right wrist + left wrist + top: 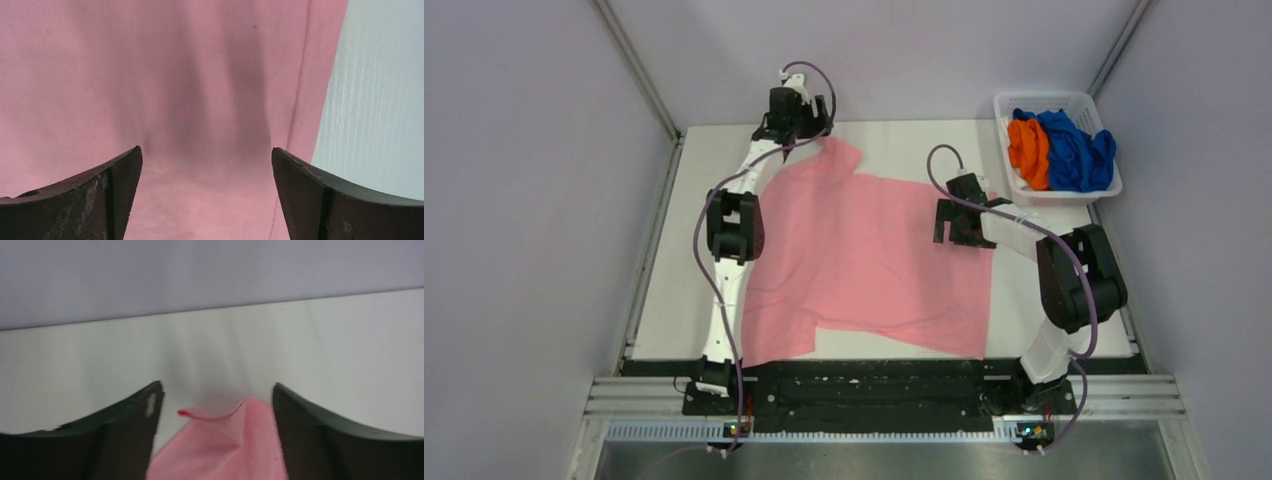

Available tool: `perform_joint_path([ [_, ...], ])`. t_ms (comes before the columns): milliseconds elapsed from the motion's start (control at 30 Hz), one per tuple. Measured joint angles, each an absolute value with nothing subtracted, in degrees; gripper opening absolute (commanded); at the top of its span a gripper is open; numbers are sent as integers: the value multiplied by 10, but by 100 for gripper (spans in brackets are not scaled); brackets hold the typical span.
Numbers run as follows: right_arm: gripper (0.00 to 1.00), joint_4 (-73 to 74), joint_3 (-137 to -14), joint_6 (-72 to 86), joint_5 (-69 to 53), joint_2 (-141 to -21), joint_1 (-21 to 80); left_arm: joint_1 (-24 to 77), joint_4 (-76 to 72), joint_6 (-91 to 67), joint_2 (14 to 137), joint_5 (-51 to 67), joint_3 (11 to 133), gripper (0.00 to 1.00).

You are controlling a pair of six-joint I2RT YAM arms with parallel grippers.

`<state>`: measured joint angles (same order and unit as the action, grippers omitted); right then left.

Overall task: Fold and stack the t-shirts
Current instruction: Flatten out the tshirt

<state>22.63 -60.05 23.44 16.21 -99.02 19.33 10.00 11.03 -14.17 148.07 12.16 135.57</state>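
A light pink t-shirt lies spread flat across the middle of the white table. My left gripper is at the far back by the shirt's upper sleeve. In the left wrist view it is open, with the curled sleeve tip lying loose between its fingers. My right gripper hovers over the shirt's right side. In the right wrist view it is open above the pink cloth, near the stitched hem. The orange t-shirt and the blue t-shirt are crumpled in the basket.
A white plastic basket stands at the back right corner of the table. Grey walls close in the back and both sides. Bare table shows right of the shirt's hem.
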Motion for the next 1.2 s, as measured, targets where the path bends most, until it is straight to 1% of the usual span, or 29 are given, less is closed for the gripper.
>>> perform_joint_path([
  [200, 99, 227, -615, 231, 167, -990, 193, 95, 81, -132, 1485, 67, 1365, 99],
  [333, 99, 222, -620, 232, 170, -988, 193, 94, 89, -132, 1452, 49, 1348, 99],
  [433, 99, 219, -620, 238, 174, -985, 193, 94, 91, -140, 1376, 55, 1262, 99],
  [533, 99, 217, -621, 246, 183, -985, 193, 94, 91, -165, 1272, 82, 1133, 99],
  [667, 99, 219, -641, 254, 183, -997, 188, 94, 102, -203, 1208, 130, 1037, 99],
  [800, 99, 199, -683, 258, 174, -1037, 177, 94, 134, -238, 1216, 167, 993, 99],
  [967, 99, 185, -729, 258, 149, -1107, 160, 93, 198, -256, 1274, 166, 992, 99],
  [1200, 99, 184, -805, 255, 131, -1164, 140, 68, 229, -298, 1310, 156, 1050, 99],
])
